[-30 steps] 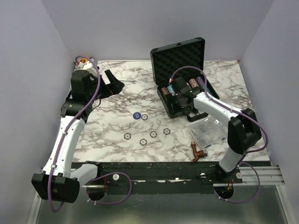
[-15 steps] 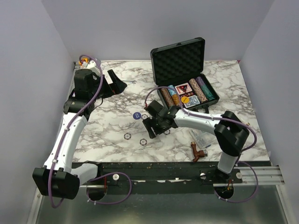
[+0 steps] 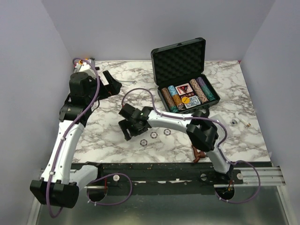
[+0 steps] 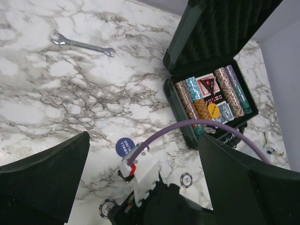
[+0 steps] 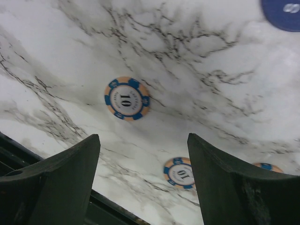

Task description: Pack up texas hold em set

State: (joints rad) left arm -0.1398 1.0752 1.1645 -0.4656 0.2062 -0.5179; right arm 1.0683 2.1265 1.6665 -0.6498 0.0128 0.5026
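Observation:
The black briefcase (image 3: pixel 180 61) stands open at the back right, holding rows of striped chips, card decks and a yellow disc (image 4: pixel 213 110). Loose striped chips (image 3: pixel 153 135) lie on the marble in front. My right gripper (image 3: pixel 128 132) is open and empty, low over the table left of them. In its wrist view the gripper (image 5: pixel 143 137) has one "10" chip (image 5: pixel 126 98) ahead, another (image 5: pixel 180 172) between the fingers, and the blue "small blind" disc (image 5: pixel 283 8) at top right. My left gripper (image 3: pixel 114 84) is open and empty at the back left, looking down on the right arm.
A metal wrench (image 3: pixel 129 83) lies at the back near the left gripper. A brown pipe fitting (image 3: pixel 199 152) shows partly behind the right arm near the front edge. Two small parts (image 3: pixel 234 122) lie at the right. Grey walls close in on three sides.
My right arm has swung from the briefcase leftward across the table to the loose chips at the front left. My left arm has barely moved.

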